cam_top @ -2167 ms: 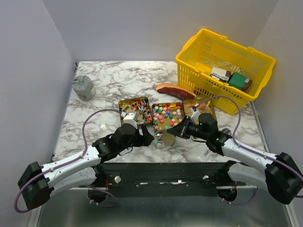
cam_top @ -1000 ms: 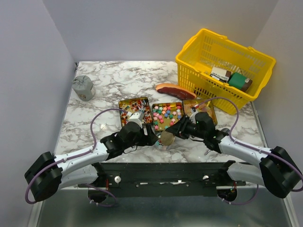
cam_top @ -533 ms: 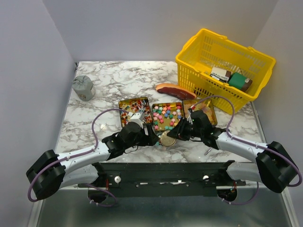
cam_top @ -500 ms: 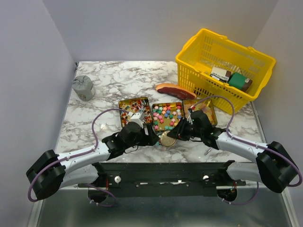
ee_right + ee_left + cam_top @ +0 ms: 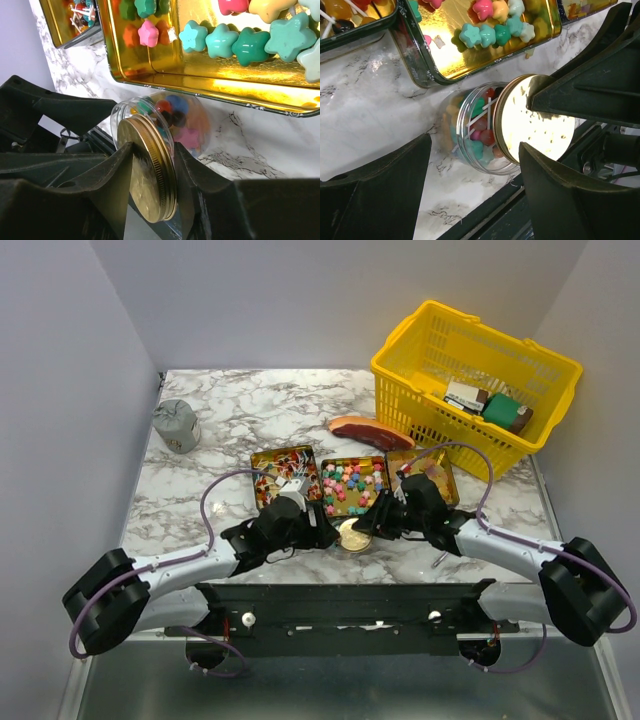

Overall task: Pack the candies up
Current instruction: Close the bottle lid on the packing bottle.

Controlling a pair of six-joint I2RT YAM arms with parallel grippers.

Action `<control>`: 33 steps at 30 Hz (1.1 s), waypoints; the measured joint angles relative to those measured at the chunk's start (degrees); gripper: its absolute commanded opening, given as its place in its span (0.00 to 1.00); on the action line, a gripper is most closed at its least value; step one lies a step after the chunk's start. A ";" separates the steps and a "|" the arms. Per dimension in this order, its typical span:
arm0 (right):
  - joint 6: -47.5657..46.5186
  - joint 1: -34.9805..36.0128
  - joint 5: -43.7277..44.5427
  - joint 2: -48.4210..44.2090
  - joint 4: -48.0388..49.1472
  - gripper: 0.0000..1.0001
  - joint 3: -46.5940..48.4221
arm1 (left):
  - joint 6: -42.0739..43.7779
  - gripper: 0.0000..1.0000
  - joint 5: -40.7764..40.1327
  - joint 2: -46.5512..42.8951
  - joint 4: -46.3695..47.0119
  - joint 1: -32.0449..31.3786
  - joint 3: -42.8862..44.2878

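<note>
- right gripper (image 5: 152,152) has opened around the gold lid (image 5: 150,185), one finger on each side. The lid sits at the mouth of the jar (image 5: 172,117); we cannot tell if it is threaded home.
- left gripper (image 5: 475,150) is spread and straddles the jar body. We see a gap to the glass on one side, so it is not holding.
- Change over the last two seconds: the left arm has slid in from the left to bracket the jar, and the right arm has come down with the lid. The lid's gold face now shows plainly from above.
- Our read: filling is done for this jar and we are at the capping step. The left jaws likely need to close on the glass before the lid can be turned.
- Some candies (image 5: 480,132) are in the jar, at the desk (image 5: 240,410) near edge, mid-width. Loose star candies (image 5: 490,35) remain in the star tin (image 5: 415,47) just behind it. Lollipops remain in the left tin (image 5: 255,455).
- The jar stands upright. Its long axis runs up and down, base on the desk, lid end on top.
</note>
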 measured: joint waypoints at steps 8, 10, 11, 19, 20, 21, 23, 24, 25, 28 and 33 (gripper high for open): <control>0.07 0.00 -0.07 1.64 1.70 0.47 0.00 | 0.04 0.81 1.92 -0.66 3.17 0.00 -1.03; 0.13 0.02 -0.13 2.25 2.62 0.47 0.00 | 0.28 0.81 2.12 -2.05 3.98 0.00 -2.01; 0.24 0.02 -0.20 2.54 3.06 0.47 0.00 | 0.46 0.81 2.19 -2.45 4.15 0.00 -2.25; 1.73 0.02 -0.52 5.14 6.49 0.51 0.00 | 0.92 0.79 3.08 -1.33 4.76 0.00 -2.34; 1.84 0.04 -0.52 5.44 6.84 0.52 0.00 | 0.90 0.79 3.10 -0.63 4.76 0.00 -2.34; 1.99 0.11 -0.50 5.73 7.21 0.52 0.00 | 0.90 0.78 3.13 -0.04 4.74 0.00 -2.34; 2.23 0.13 -0.52 6.32 7.76 0.52 0.00 | 0.66 0.76 3.17 1.40 4.92 0.02 -2.34; 2.27 0.13 -0.55 6.54 8.02 0.52 0.00 | 0.61 0.76 3.28 1.86 5.64 0.07 -2.29; 2.32 0.15 -0.55 6.73 8.31 0.52 0.00 | 0.61 0.76 3.28 2.12 6.08 0.07 -2.23; 2.51 0.31 -0.55 7.19 8.96 0.52 0.00 | 0.55 0.76 3.30 2.78 7.08 0.11 -2.23; 2.40 0.61 -0.50 7.26 9.14 0.52 0.00 | 0.44 0.78 3.30 2.95 7.37 0.11 -2.23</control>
